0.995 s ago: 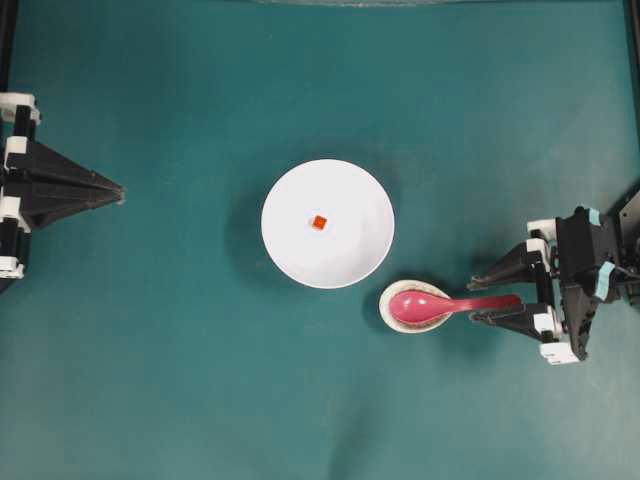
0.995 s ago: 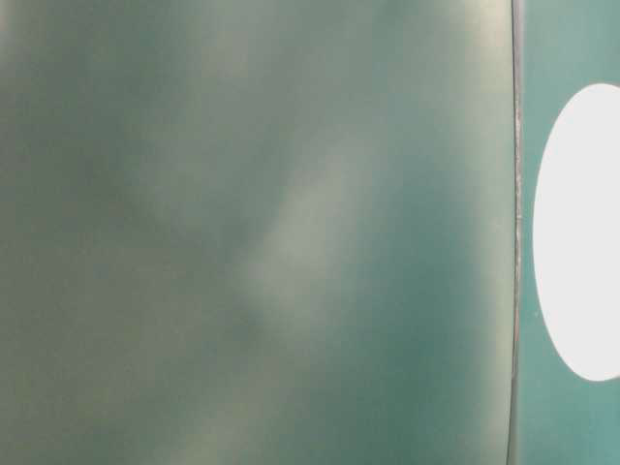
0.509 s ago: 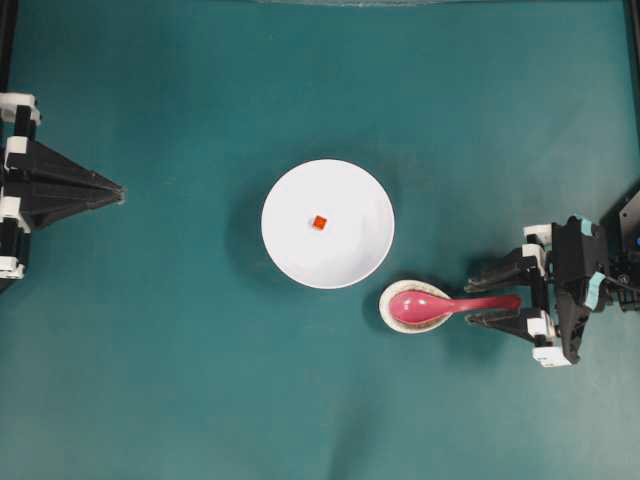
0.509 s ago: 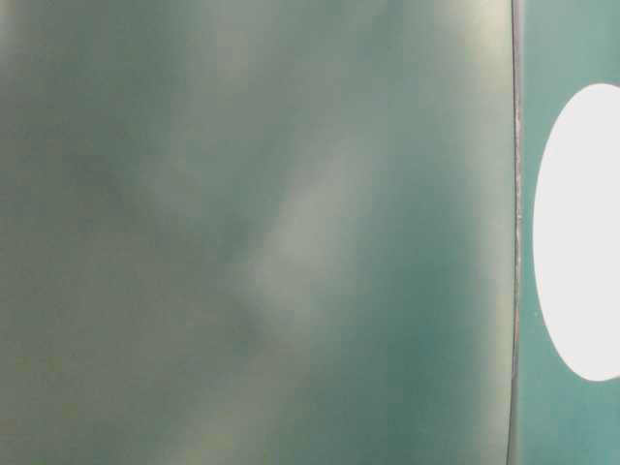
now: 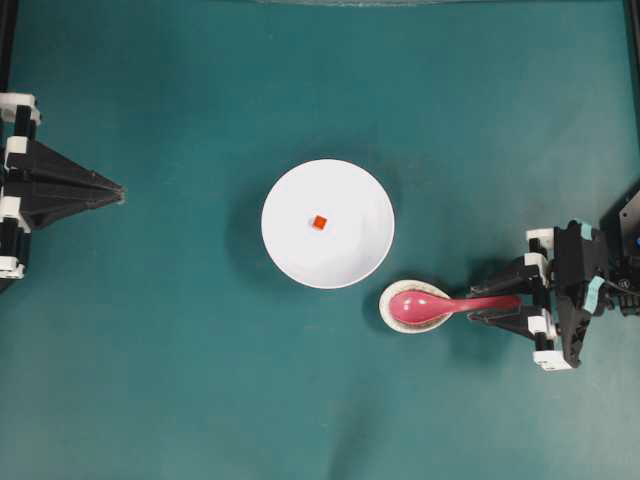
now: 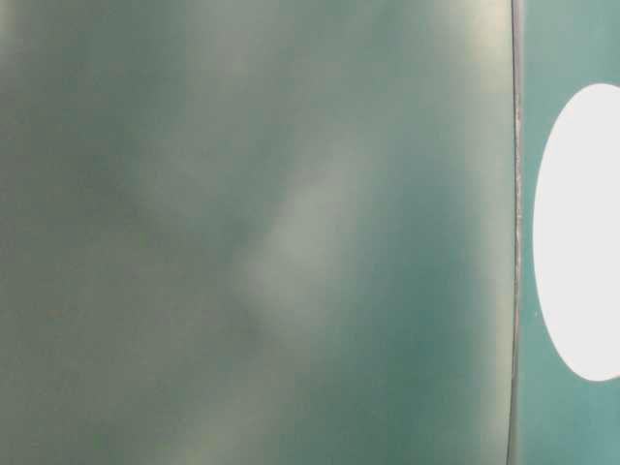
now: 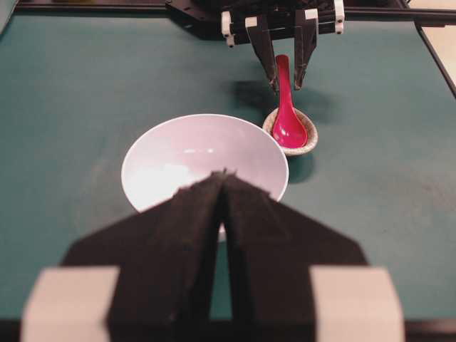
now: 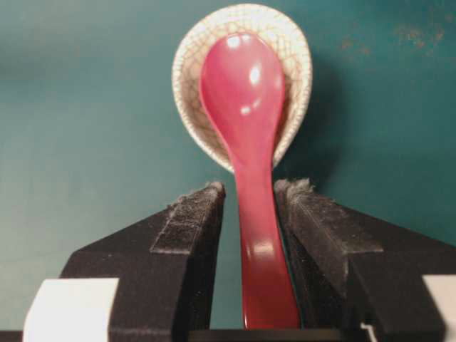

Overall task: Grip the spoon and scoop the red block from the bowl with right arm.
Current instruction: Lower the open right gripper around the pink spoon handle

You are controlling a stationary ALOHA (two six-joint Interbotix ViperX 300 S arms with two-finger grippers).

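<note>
The pink spoon (image 5: 415,305) lies with its scoop in a small speckled dish (image 5: 392,318), its handle pointing right. My right gripper (image 5: 480,300) straddles that handle. In the right wrist view the handle (image 8: 260,242) runs between the fingers (image 8: 192,221). A strip of table shows on the handle's left side, so the gripper is open. The white bowl (image 5: 350,255) sits up and left of the dish with the red block (image 5: 319,222) near its middle. My left gripper (image 5: 120,192) rests shut at the far left edge, well away from the bowl.
The speckled dish (image 7: 311,140) sits just off the bowl's rim (image 7: 279,153). Green table surface stretches all around both dishes. The table-level view is a blur of green with a white oval (image 6: 581,232) at its right edge.
The right gripper's fingers have drawn in toward the spoon handle from a wide spread. The spoon, bowl, block and left arm have not moved.
</note>
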